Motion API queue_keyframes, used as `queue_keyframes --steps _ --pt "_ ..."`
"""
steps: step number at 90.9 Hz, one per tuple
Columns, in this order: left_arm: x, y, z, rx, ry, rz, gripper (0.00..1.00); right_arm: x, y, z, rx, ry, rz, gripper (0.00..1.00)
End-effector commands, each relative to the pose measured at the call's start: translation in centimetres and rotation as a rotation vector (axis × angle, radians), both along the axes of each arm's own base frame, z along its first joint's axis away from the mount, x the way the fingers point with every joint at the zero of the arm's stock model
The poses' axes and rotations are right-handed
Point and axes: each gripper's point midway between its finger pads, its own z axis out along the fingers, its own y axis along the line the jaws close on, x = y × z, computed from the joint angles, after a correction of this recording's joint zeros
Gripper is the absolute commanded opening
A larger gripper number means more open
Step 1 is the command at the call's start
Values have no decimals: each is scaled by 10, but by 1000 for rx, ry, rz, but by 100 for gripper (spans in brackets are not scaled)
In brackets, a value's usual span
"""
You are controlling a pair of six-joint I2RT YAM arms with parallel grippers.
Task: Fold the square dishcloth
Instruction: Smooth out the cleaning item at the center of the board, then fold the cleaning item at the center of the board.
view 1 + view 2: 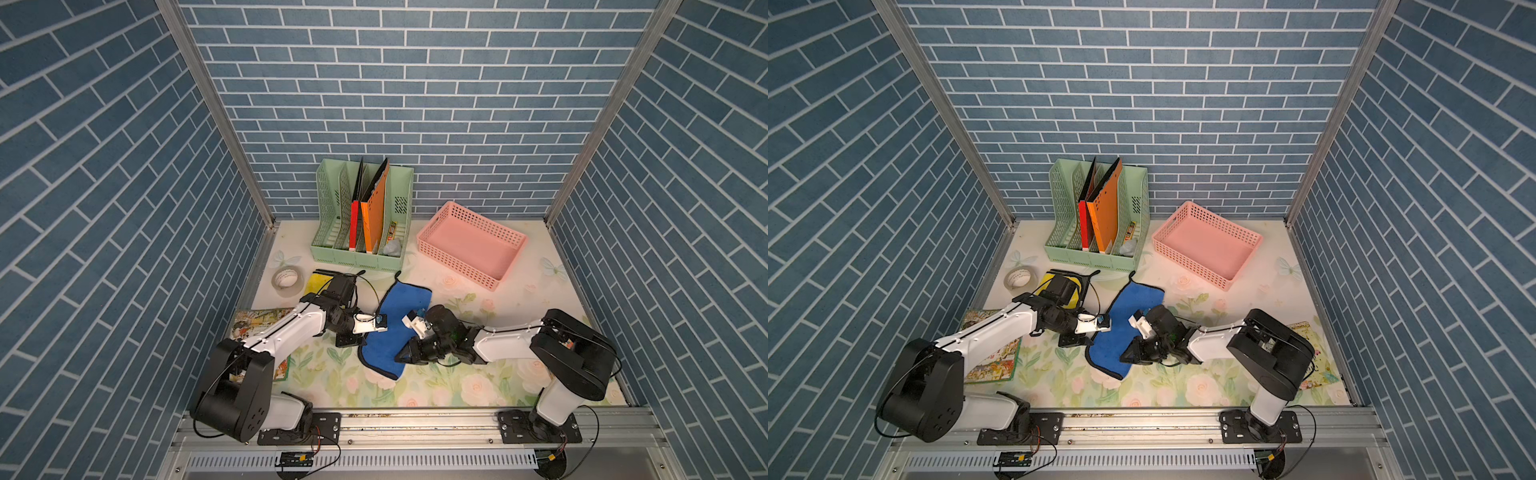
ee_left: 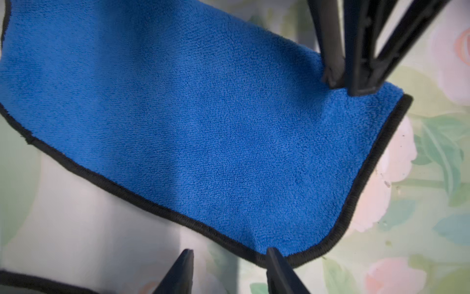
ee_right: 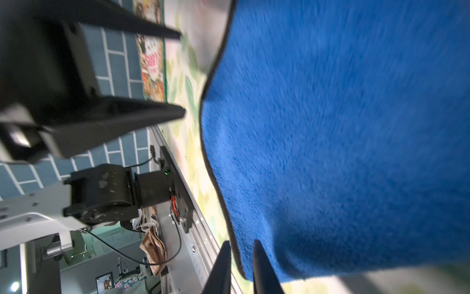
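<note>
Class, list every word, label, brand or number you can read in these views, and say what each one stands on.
No text can be read in any view.
Picture book cover: print, blurred.
Narrow packet in the file rack: print, too small.
Tape roll: marks, too small.
Printed card: too small, partly hidden.
Dishcloth: no label seen.
</note>
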Motion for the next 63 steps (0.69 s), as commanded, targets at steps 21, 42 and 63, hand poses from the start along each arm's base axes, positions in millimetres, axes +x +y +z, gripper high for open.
queue_keyframes --steps 21,42,63 --pt "-46 4 -20 187 -29 -326 54 63 -46 13 -181 -204 -32 25" --pt "-39 14 -38 266 -73 -389 53 57 -67 17 -196 -229 -96 28" --pt "-55 24 -51 314 -55 -427 54 59 -69 17 -203 -231 -115 30"
